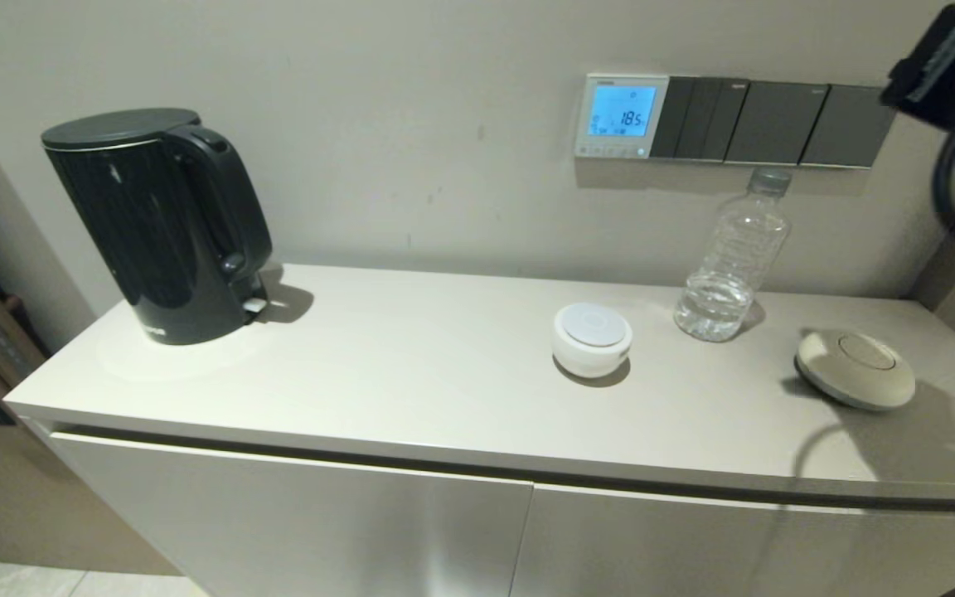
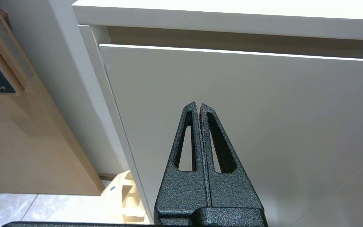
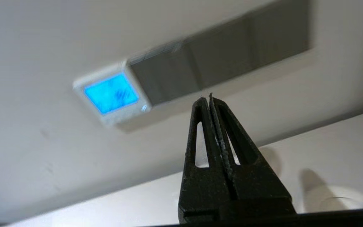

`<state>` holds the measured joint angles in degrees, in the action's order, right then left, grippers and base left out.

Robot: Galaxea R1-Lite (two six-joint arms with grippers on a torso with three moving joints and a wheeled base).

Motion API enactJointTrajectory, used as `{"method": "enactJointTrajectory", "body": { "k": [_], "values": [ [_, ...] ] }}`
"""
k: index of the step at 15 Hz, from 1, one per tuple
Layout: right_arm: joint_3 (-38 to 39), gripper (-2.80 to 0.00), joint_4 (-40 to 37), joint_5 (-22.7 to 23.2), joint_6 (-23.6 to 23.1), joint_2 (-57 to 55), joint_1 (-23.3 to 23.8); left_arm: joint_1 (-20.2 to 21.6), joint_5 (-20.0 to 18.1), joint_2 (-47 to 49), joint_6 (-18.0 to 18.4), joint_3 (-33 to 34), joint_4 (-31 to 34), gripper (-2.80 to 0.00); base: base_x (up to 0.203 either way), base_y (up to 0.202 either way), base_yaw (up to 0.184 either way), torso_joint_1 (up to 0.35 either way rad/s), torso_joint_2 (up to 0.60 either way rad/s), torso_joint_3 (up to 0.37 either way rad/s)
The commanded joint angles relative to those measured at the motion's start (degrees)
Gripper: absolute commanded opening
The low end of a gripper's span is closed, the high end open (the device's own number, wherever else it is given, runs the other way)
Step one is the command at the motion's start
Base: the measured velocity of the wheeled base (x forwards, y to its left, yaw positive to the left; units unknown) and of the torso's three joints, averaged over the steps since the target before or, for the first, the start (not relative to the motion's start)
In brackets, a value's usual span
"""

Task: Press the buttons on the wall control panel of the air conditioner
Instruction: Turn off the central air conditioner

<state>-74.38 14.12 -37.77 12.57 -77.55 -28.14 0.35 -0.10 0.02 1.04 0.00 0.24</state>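
Note:
The white-framed control panel (image 1: 620,116) hangs on the wall above the counter, its screen glowing blue with digits. The row of small pale buttons (image 1: 610,151) runs along its lower edge. In the right wrist view the panel (image 3: 112,94) is blurred and lies off to one side of my right gripper (image 3: 208,98), which is shut, empty and held in the air away from the wall. The right arm (image 1: 954,62) shows at the head view's top right corner. My left gripper (image 2: 199,104) is shut and empty, low in front of the cabinet door (image 2: 263,110).
Dark grey switch plates (image 1: 776,123) adjoin the panel on its right. On the counter (image 1: 411,365) stand a black kettle (image 1: 154,224), a small white round device (image 1: 592,336), a clear water bottle (image 1: 730,257) under the switches, and a flat beige disc (image 1: 855,369).

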Motion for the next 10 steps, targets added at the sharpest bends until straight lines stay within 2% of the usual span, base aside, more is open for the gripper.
{"method": "enactJointTrajectory", "body": {
  "k": [1,4,10],
  "values": [
    [-0.82,-2.80,2.06,-0.42,0.11,-8.24,-1.54,0.05,0.01,-0.02,0.02,0.00,0.02,-2.80,0.000,0.000,0.000,0.000,0.00,0.000],
    [-2.34,-2.80,7.91,-0.78,-0.88,-14.70,-2.73,0.08,0.01,-0.02,0.01,0.00,0.02,-2.80,0.000,0.000,0.000,0.000,0.00,0.000],
    [-7.41,-2.80,8.54,-0.81,-1.39,-21.57,-3.67,0.09,0.01,-0.02,0.02,0.00,0.02,-2.80,0.000,0.000,0.000,0.000,0.00,0.000]
  ]
}}
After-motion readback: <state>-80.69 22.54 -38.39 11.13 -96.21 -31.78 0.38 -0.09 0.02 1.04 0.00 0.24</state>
